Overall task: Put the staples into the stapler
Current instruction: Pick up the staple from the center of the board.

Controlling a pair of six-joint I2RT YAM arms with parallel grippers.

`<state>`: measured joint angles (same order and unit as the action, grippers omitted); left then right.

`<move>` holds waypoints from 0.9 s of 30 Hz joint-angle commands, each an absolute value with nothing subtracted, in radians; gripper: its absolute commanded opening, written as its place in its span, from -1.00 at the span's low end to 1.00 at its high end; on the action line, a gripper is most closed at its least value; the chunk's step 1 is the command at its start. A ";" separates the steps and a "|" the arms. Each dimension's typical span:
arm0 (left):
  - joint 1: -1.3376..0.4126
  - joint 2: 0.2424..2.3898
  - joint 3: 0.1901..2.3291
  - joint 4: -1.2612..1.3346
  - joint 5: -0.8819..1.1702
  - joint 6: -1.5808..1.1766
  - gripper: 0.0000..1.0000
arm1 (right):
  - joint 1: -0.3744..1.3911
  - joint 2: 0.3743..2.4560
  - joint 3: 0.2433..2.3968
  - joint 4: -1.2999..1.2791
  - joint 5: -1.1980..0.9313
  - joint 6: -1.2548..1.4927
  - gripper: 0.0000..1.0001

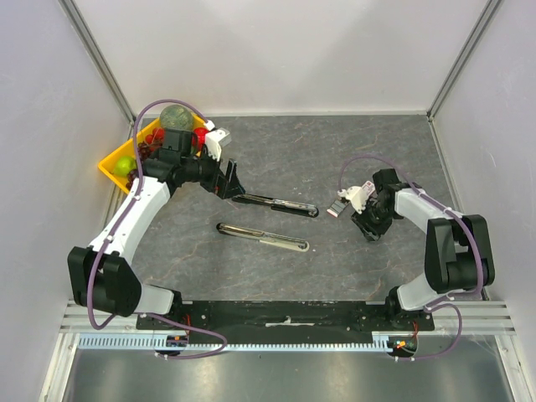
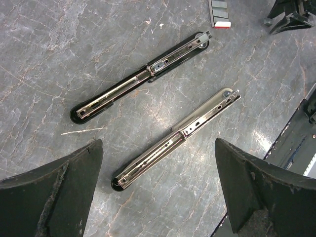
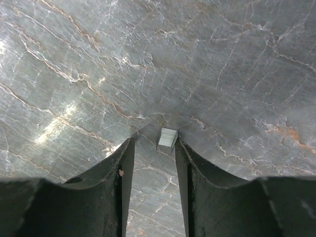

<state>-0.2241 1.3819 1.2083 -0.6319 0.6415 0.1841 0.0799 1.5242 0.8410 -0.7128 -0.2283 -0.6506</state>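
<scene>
A grey marbled table point(image 1: 335, 151) sits inside plain white walls, with both arms bolted at its near edge. Nearest those bases lies the silver stapler point(image 1: 262, 237), swung flat so its staple channel faces up. Just beyond it, roughly parallel and not touching, the black stapler point(image 1: 275, 205) lies opened the same way, presumably so a strip can be dropped in from above. The left gripper point(image 2: 158, 143) hovers over the pair with its fingers spread wide and holding nothing, apparently on standby.

Off to the right, well apart from both staplers, the right gripper point(image 3: 154, 142) points down at the table, its fingers only partway apart. The staples point(image 3: 167, 139), a short grey block, lie between its tips. The block is against one finger with a gap to the other, so it is not yet pinched. The white-and-red staple box point(image 1: 337, 209) rests just beside this gripper. In the far left corner stands a yellow bin point(image 1: 113, 167) of fruit.
</scene>
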 commanded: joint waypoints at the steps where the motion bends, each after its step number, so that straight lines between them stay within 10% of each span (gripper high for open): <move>1: -0.222 1.355 1.203 -0.597 0.681 0.186 0.99 | 0.071 1.555 0.836 -0.710 -0.209 -0.653 -0.10; 12: -0.224 1.365 1.201 -0.594 0.704 0.193 0.99 | 0.069 1.589 0.859 -0.726 -0.215 -0.673 -0.72; 27: -0.581 1.451 1.158 -0.387 0.617 0.700 0.99 | 0.074 1.592 1.181 -1.047 -0.688 -0.758 -0.72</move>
<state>-0.4980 1.4055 1.1862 -0.5316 0.6910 0.4202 0.0719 1.5604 1.0325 -0.9081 -0.4431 -0.7116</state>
